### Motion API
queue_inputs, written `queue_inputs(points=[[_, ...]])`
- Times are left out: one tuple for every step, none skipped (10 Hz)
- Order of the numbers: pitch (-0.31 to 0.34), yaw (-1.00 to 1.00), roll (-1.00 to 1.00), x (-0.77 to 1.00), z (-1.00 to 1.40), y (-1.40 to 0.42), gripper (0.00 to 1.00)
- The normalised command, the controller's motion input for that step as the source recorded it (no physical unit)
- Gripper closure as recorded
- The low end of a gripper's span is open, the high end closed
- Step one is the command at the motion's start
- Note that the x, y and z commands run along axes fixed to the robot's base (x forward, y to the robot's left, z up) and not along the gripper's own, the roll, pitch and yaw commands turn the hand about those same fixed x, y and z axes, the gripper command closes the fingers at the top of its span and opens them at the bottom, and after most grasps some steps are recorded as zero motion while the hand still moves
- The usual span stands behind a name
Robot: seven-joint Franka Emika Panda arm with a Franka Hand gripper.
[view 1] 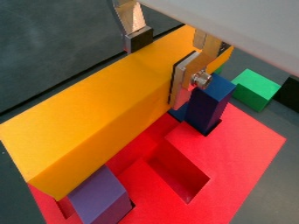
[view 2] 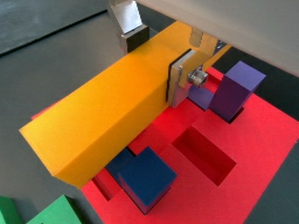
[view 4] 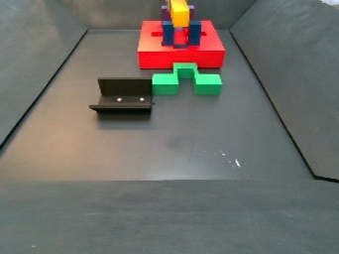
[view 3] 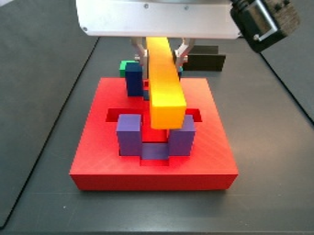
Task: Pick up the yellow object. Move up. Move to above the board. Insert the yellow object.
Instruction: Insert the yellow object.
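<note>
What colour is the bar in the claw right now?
Yellow-orange bar, held in the claw above the red board; clearest in a wrist view.

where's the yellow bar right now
The yellow object is clamped in the gripper above the board, hanging over the purple block in a side view.

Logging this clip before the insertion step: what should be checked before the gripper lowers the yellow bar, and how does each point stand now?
1. Grip: gripper fingers clamp the yellow object from both sides: ok.
2. Position: yellow object is over the board: ok.
3. Bar clear of the board, not touching: ok.
4. Open slot in the board is unblocked: ok.
5. Bar lined up with its slot: cannot tell.
6. Clearance from the purple block: cannot tell.
</note>
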Motion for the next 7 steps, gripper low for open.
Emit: queue_inputs(points=[[-0.014, 0.00, 0.00, 0.00, -0.11, 0.00, 1.00], [-0.001, -0.04, 0.00, 0.00, -0.05, 0.00, 1.00], [0.000, -0.04, 0.00, -0.01, 0.00, 0.00, 1.00], [0.000, 0.00, 0.01, -0.05, 0.00, 0.00, 1.00], [0.000, 0.00, 0.03, -0.07, 0.00, -0.01, 1.00], [0.000, 0.00, 0.04, -0.02, 0.00, -0.03, 1.00], [0.000, 0.00, 0.07, -0.08, 0.00, -0.05, 1.00]])
